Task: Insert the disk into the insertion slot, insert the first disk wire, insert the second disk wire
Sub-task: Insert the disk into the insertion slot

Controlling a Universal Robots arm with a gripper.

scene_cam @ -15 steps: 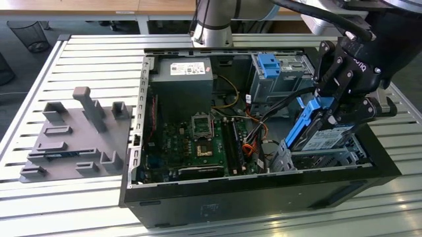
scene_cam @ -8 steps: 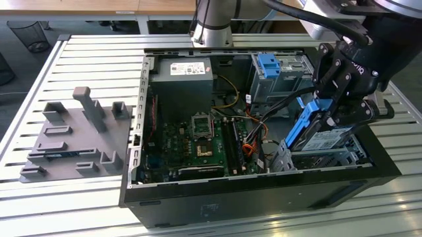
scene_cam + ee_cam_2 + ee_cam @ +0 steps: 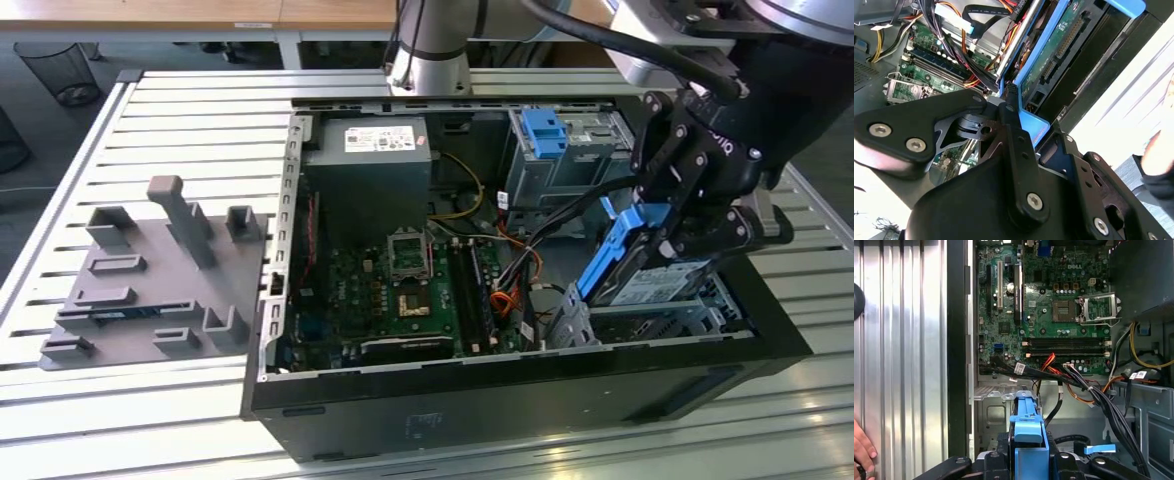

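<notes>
Now hand (image 3: 678, 232) clamped on upper end of disk (image 3: 657, 284); disk steeply tilted, long axis sloping down, lower end at insertion slot (image 3: 667, 322) directly below hand, not yet seated flat.

I count one open computer case (image 3: 534, 400), one green board (image 3: 414, 285) inside it, one disk (image 3: 625, 255), one gripper (image 3: 683, 232), two drive cages (the low insertion slot (image 3: 667, 320) and a taller grey cage (image 3: 567, 150)), one grey tray (image 3: 147, 290) and one hand (image 3: 861, 450).
</notes>
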